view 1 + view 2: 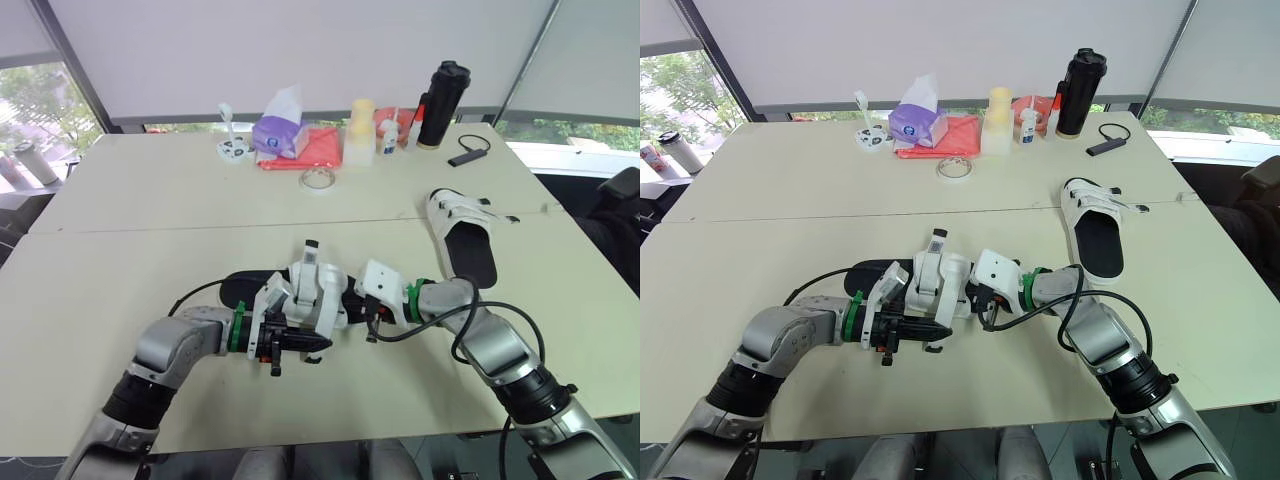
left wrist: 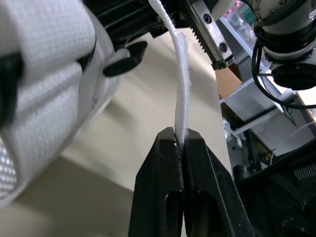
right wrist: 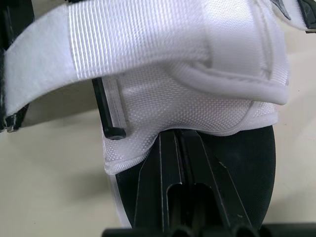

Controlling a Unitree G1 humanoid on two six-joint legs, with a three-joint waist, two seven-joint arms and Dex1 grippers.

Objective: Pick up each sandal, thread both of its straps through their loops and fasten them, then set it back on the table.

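Now the left jaws pinch the white strap and the right jaws clamp the side of the sandal, which sits between them; the second sandal lies well beyond the right jaws.

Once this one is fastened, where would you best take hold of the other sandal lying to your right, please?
Probably by the white upper of the second sandal, coming down from above with the right gripper. It lies sole-down, so the flat black footbed offers little edge, while the upper arches clear of it at the far end.
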